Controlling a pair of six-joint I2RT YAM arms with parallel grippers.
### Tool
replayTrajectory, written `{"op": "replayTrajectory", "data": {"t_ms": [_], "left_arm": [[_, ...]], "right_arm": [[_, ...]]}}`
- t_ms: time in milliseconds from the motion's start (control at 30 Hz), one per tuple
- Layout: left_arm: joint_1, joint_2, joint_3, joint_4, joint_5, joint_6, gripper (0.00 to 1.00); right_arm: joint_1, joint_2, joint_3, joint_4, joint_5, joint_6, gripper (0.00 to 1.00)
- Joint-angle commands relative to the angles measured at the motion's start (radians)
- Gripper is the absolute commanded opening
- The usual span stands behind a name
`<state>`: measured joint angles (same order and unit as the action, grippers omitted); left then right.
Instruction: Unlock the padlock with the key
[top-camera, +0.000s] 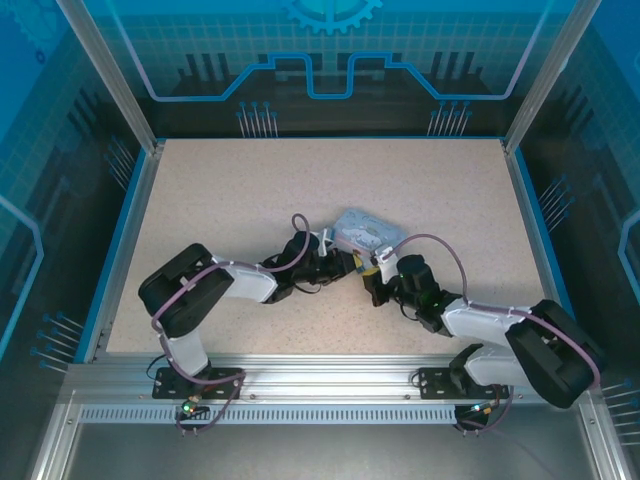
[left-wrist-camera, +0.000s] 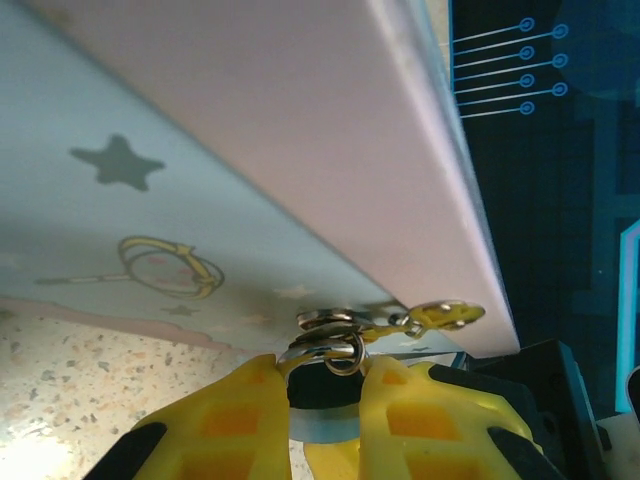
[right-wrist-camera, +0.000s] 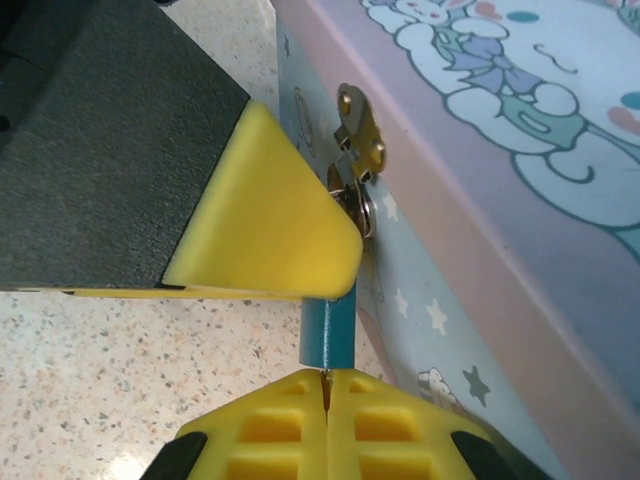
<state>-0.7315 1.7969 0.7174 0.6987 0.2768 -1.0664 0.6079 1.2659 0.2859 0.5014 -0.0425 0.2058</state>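
- Blue-bodied padlock (right-wrist-camera: 327, 335) is hooked by its silvery shackle (left-wrist-camera: 335, 350) through the brass hasp (right-wrist-camera: 360, 130) on the pale tin (top-camera: 360, 232).
- Left gripper (left-wrist-camera: 322, 385) grasps the padlock's body.
- Right gripper (right-wrist-camera: 325, 385) is clenched tight, its tips at the padlock's lower end. Whether they pinch the key I cannot tell.
- Tin rests on the table (top-camera: 250, 190), near its middle.

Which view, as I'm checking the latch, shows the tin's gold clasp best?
The right wrist view: the gold clasp faces the camera, close, on the tin. The left wrist view catches the clasp edge-on; in the top external view it is too small to tell.
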Motion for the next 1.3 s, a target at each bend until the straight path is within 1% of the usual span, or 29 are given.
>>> {"op": "replayTrajectory", "data": {"t_ms": [0,167,233,367,600,767,900,1067,1267], "left_arm": [[-0.013,0.038,0.03,0.063,0.033,-0.025,0.16],[-0.012,0.07,0.033,0.068,0.026,-0.024,0.2],[-0.012,0.086,0.032,0.078,0.027,-0.032,0.24],[-0.011,0.102,0.024,0.11,0.021,-0.043,0.36],[-0.006,0.054,-0.01,0.094,-0.013,-0.023,0.53],[-0.005,0.092,-0.021,0.155,-0.001,-0.09,0.6],[-0.008,0.113,-0.024,0.199,0.009,-0.123,0.62],[-0.022,0.132,-0.019,0.237,0.021,-0.16,0.62],[-0.035,0.147,-0.006,0.269,0.032,-0.184,0.56]], "right_arm": [[-0.007,0.038,0.006,0.093,-0.022,0.013,0.0],[-0.007,0.074,-0.002,0.1,0.0,0.03,0.0],[-0.007,0.081,-0.002,0.094,0.01,0.035,0.0],[-0.007,0.088,-0.004,0.074,0.017,0.041,0.0],[-0.006,0.09,-0.008,0.058,-0.005,0.056,0.0],[-0.004,0.055,0.006,0.011,-0.021,0.082,0.0],[-0.005,0.013,0.002,-0.012,-0.027,0.096,0.0],[-0.005,-0.004,-0.004,-0.018,-0.031,0.103,0.0],[-0.005,0.025,0.012,-0.017,-0.04,0.101,0.0]]}}
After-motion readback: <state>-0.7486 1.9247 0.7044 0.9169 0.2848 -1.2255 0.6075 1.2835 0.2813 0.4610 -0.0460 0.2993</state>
